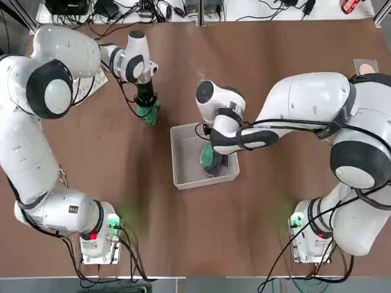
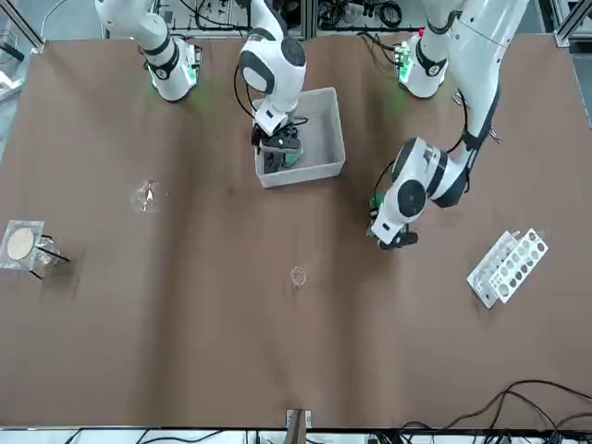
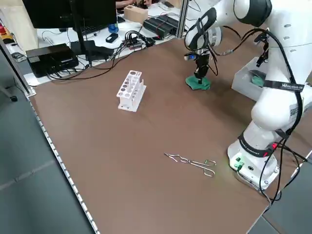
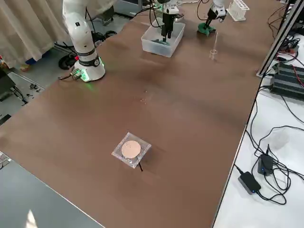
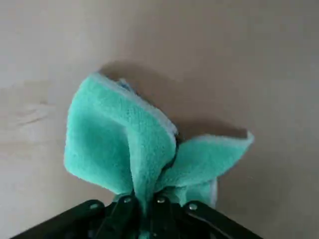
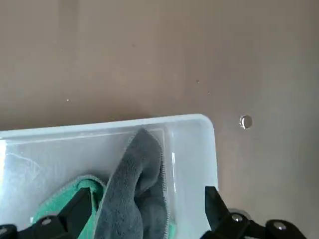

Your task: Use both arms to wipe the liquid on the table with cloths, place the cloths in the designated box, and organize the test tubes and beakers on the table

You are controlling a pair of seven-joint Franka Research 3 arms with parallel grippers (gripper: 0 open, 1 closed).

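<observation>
My left gripper (image 1: 146,102) is shut on a bright green cloth (image 5: 109,144), pinching its bunched top while its lower folds rest on the brown table (image 1: 183,244), left of the box. The translucent box (image 1: 183,137) stands mid-table. My right gripper (image 6: 148,196) reaches down into the box, open. A dark grey cloth (image 6: 137,184) with green showing beside it lies between the spread fingers (image 6: 79,206). A tiny clear beaker (image 1: 201,74) stands beyond the box, also seen in the front view (image 2: 298,276).
A white rack with round holes (image 3: 130,90) stands at the far left of the table. Metal tongs (image 3: 192,163) lie near the left arm's base. A round white disc on a wire stand (image 2: 20,245) sits at the far right. A small clear glass item (image 2: 146,196) lies nearby.
</observation>
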